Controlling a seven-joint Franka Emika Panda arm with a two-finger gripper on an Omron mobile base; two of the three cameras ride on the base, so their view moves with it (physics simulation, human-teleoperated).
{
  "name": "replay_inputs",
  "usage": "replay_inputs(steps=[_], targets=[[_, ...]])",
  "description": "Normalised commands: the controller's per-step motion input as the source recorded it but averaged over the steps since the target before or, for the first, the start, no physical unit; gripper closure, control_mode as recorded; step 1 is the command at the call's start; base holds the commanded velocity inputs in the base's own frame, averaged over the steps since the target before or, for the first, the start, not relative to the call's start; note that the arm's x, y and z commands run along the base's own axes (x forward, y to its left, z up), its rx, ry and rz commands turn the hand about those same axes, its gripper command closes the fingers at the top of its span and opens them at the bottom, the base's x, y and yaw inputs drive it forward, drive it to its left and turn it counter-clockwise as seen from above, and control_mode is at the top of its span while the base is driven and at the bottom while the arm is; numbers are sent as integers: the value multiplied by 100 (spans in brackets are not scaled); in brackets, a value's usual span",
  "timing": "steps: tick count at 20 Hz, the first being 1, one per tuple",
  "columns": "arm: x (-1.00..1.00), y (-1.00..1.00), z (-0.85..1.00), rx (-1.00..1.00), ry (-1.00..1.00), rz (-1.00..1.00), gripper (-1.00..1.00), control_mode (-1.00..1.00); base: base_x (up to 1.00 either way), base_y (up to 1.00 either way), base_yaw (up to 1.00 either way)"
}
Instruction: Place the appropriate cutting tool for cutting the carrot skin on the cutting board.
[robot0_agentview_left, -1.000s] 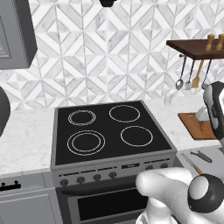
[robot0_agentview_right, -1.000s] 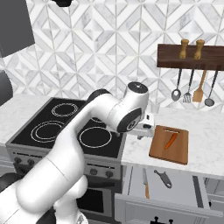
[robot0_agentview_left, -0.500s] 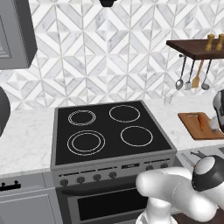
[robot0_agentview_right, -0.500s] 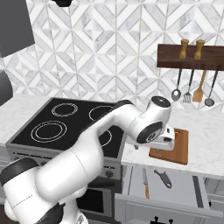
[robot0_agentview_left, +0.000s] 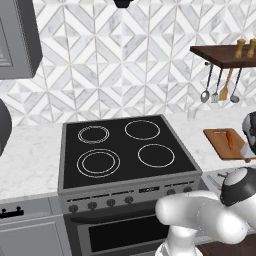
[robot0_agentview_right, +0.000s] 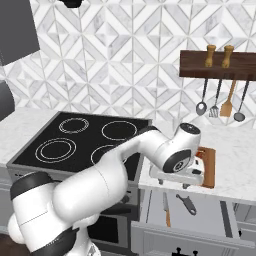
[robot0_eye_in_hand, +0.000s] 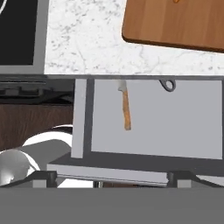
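Hand view looks down into an open drawer (robot0_eye_in_hand: 183, 127) below the counter (robot0_eye_in_hand: 87, 48). A knife (robot0_eye_in_hand: 125, 105) with an orange-brown handle lies at the back left of the drawer, and the dark-grey tool (robot0_eye_in_hand: 167, 84) lies at the back edge, mostly cut off by the counter lip. The board (robot0_eye_in_hand: 175, 22) sits on the counter above. The claw's two fingertips (robot0_eye_in_hand: 47, 177) rise at the bottom, wide apart, holding and touching nothing.

In the right base view the claw (robot0_agentview_right: 176, 176) hangs over the drawer (robot0_agentview_right: 200, 210), where the knife (robot0_agentview_right: 166, 208) and tool (robot0_agentview_right: 186, 203) lie apart. In the left base view the carrot (robot0_agentview_left: 229, 138) lies on the board (robot0_agentview_left: 220, 145).
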Motion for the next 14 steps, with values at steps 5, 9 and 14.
replay_inputs(steps=[5,9,14], targets=[[-44,0,-72,-7,0,-5,-100,-100,0,0,0],[0,-1,-75,-5,11,-4,-100,-100,0,0,0],[-4,-6,-44,-2,4,0,-100,-100,0,0,0]])
